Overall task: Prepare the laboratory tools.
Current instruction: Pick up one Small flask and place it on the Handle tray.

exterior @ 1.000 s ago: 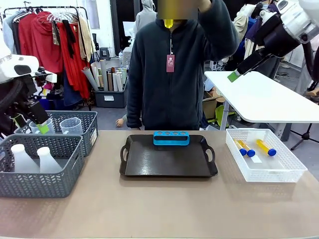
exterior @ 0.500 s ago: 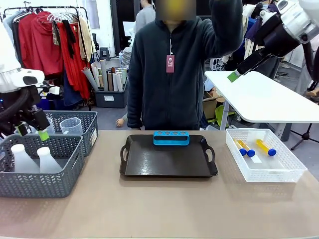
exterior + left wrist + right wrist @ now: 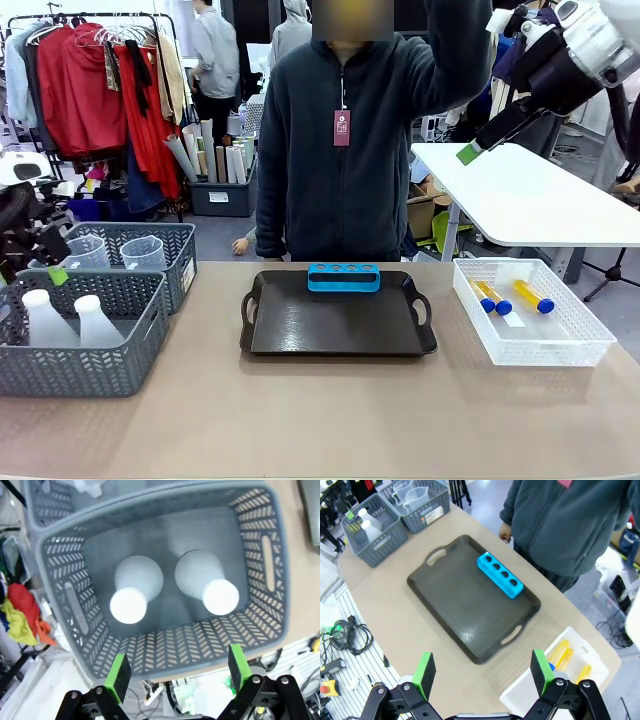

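Left gripper (image 3: 178, 672): jaws wide apart, holding nothing; positioned above the front basket (image 3: 260, 615), near one of its long walls. Two flasks (image 3: 129, 605) stand upright in that basket, side by side, white caps up; the rear basket (image 3: 180, 250), just behind it, holds two beakers (image 3: 143, 252). Right gripper (image 3: 482, 671): jaws wide apart, holding nothing; raised high over the right side of the table (image 3: 320, 420). Tubes (image 3: 533, 296) lie flat in the white basket (image 3: 590, 345) at the right; the tray (image 3: 340, 330) at centre carries the rack (image 3: 343, 277) at its far edge; a person (image 3: 350, 150) stands beyond, one arm raised.
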Robot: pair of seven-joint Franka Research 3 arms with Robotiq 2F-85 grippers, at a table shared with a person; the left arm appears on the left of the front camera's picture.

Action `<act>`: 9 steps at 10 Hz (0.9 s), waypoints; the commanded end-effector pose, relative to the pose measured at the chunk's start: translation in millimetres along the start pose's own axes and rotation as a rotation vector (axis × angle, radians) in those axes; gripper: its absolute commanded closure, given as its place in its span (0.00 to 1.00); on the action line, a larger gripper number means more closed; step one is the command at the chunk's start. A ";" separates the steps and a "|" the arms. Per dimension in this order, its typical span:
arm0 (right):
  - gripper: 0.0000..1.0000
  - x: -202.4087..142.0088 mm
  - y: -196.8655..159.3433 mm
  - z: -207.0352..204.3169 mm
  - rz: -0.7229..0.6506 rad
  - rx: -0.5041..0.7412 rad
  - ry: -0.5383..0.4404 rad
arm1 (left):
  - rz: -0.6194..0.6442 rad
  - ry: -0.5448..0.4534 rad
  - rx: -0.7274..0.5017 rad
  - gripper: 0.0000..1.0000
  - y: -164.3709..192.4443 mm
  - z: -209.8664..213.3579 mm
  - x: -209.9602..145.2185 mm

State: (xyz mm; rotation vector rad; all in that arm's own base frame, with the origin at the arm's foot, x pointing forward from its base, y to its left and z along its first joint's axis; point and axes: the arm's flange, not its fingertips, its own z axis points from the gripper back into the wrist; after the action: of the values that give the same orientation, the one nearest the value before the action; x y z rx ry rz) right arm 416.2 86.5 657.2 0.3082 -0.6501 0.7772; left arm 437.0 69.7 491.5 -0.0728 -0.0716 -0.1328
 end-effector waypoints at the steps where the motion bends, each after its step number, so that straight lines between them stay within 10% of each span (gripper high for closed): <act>1: 0.00 -1.1 0.0 0.7 -0.001 0.000 -0.001 | 0.028 0.004 0.040 0.00 15.0 -18.2 2.9; 9: 0.00 -1.1 0.0 0.7 -0.001 0.000 -0.001 | -0.020 -0.011 0.045 0.00 52.5 -62.1 33.3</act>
State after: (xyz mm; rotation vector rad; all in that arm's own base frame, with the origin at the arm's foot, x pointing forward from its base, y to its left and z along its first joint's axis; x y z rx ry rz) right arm 416.1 86.5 657.2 0.3083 -0.6501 0.7772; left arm 477.0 107.8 427.2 -0.0150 -0.0734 -0.1407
